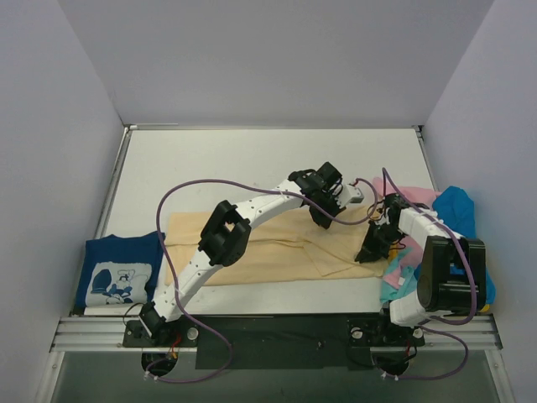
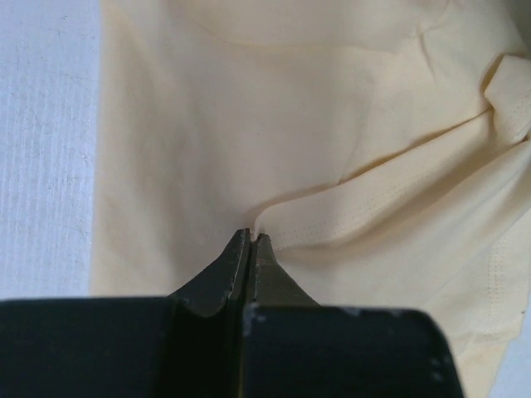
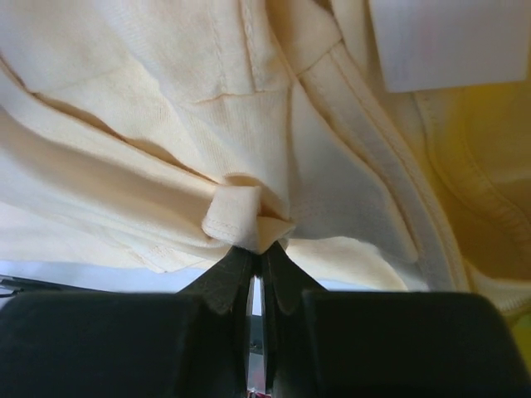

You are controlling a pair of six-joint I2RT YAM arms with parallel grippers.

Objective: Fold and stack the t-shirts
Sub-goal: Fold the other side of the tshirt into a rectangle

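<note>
Now the left gripper and right gripper each pinch a fold of the tan t-shirt.

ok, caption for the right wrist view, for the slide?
Right wrist view: right fingers shut on a hemmed fold of the beige t-shirt, bunched cloth filling the frame.

No legible text, label, brand or number appeared in any view; the navy t-shirt bore only a white cartoon print.
</note>
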